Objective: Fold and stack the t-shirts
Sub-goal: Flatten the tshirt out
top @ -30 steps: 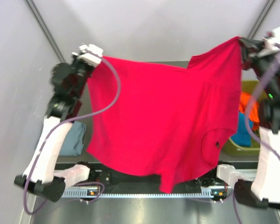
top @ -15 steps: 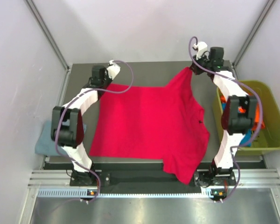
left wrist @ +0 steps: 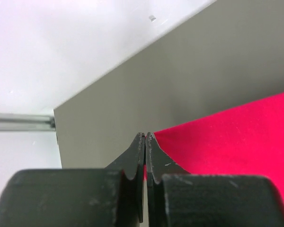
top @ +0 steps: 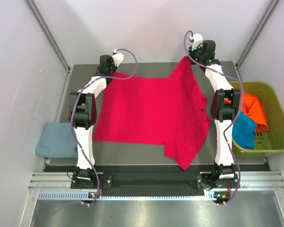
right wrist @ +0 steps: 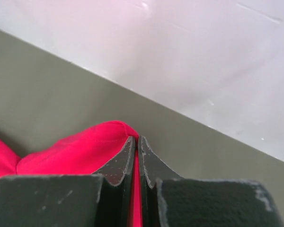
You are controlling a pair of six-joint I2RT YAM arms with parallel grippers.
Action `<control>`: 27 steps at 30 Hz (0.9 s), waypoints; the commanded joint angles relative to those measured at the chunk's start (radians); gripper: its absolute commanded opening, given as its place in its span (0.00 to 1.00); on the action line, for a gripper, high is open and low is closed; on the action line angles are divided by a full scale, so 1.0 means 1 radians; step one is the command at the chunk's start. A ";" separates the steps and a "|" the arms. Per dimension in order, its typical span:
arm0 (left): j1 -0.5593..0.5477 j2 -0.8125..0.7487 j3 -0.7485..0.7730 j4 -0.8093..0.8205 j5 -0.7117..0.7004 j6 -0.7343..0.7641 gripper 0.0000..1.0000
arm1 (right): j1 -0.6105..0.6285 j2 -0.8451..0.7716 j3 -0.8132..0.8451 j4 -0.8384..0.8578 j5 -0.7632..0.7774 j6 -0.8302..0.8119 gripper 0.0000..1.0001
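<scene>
The crimson t-shirt [top: 151,113] lies spread sideways over the middle of the table [top: 128,152]. Its collar is toward my right arm and its near sleeve points at the arm bases. The left gripper [top: 107,72] is clamped tight on the far left corner, which I take for a hem corner. The wrist view shows only a sliver of red between its closed jaws. The right gripper [top: 193,57] is likewise pinched shut on the tip of the far sleeve, close to the table's far edge, where the cloth rises in a small hump. I judge the step to be laying the garment flat before the first fold. To do it well, I would keep the far edge taut between the two grips and settle the humped sleeve onto the table. I would let go only once the cloth rests fully on the table, since slack there would fold in as a crease. White wall panels [top: 146,28] close the cell on three sides, and the table is matt grey. The olive-green bin [top: 262,152] stands just beside its right edge, holding the orange t-shirt [top: 253,106] and the turquoise t-shirt [top: 244,132]. The grey-blue t-shirt [top: 57,139] lies folded at the left edge, and I cannot tell whether it overhangs.
</scene>
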 commanded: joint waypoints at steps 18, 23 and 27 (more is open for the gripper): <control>0.077 0.253 0.353 0.037 -0.097 -0.124 0.00 | 0.064 0.125 0.129 0.190 0.166 0.002 0.00; 0.075 0.199 0.304 0.036 -0.080 -0.164 0.00 | 0.064 0.059 0.081 0.194 0.158 -0.001 0.00; 0.075 0.154 0.267 0.030 -0.060 -0.173 0.00 | 0.064 0.001 0.035 0.168 0.138 -0.010 0.00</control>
